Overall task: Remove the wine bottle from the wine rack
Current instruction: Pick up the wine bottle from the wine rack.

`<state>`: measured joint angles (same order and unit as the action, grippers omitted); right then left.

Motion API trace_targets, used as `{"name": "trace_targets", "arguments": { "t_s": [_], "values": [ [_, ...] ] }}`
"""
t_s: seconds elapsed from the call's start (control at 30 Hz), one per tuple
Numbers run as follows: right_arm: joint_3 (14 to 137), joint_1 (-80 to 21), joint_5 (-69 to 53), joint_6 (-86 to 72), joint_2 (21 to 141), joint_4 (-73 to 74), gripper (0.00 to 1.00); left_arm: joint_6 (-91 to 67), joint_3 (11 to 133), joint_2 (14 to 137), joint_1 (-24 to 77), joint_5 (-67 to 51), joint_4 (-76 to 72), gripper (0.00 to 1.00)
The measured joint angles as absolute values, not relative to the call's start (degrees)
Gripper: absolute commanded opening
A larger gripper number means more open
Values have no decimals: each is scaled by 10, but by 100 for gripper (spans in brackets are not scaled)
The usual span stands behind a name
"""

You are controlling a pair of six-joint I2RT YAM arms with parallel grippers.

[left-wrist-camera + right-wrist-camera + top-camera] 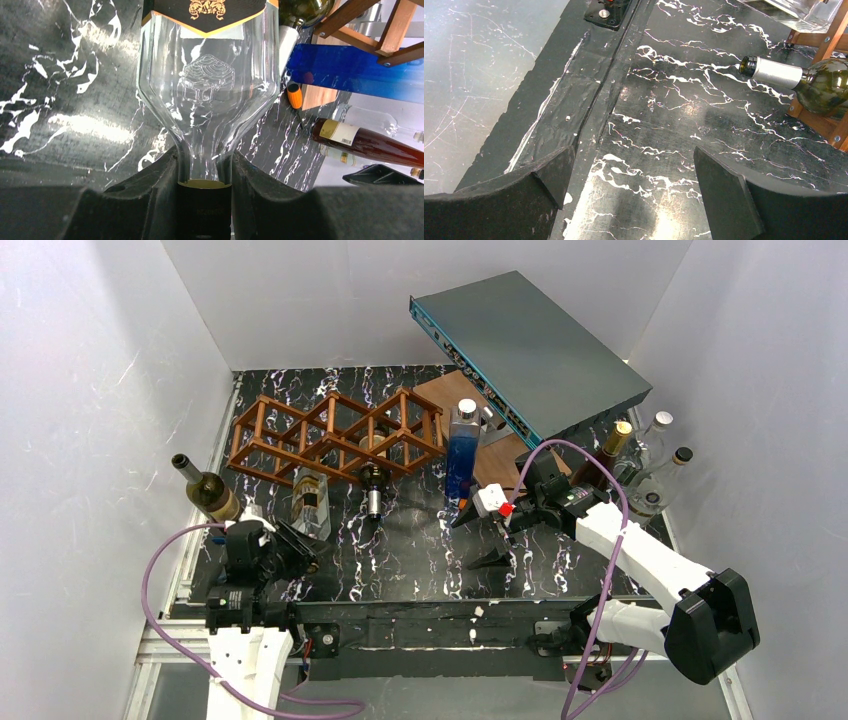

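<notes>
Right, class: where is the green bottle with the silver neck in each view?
Top external: green bottle at centre, lying in the wine rack.
Left wrist: bottle at top edge, right of centre.
Right wrist: bottle at right edge, neck pointing left.
Shared landmark: the rack's reddish wooden bars.

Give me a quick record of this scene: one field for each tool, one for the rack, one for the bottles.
left tool: shut on the neck of the clear glass bottle with a black-and-gold label
right tool: open, empty, over the black marbled table
rack: reddish-brown wooden lattice wine rack, back left of the table
held bottle: base towards the rack; cannot tell if it is fully out
in rack: dark green glass bottle with a silver foil neck, neck pointing out
</notes>
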<state>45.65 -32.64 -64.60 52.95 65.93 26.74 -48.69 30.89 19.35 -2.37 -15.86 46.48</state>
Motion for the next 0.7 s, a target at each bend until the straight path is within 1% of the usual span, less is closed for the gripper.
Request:
{"name": "trace_targets", "arguments": {
  "t_s": [0.27, 0.53, 0.7],
  "values": [
    [456, -326, -646, 530, 659, 269, 99, -489, 327, 177, -25, -156, 542, 0],
    [456, -326, -646, 532, 658, 271, 98, -486, 327, 165, -24, -170, 562, 0],
    [456, -326, -646, 538, 658, 271, 98, -473, 349, 183, -24, -189, 587, 0]
  ]
}}
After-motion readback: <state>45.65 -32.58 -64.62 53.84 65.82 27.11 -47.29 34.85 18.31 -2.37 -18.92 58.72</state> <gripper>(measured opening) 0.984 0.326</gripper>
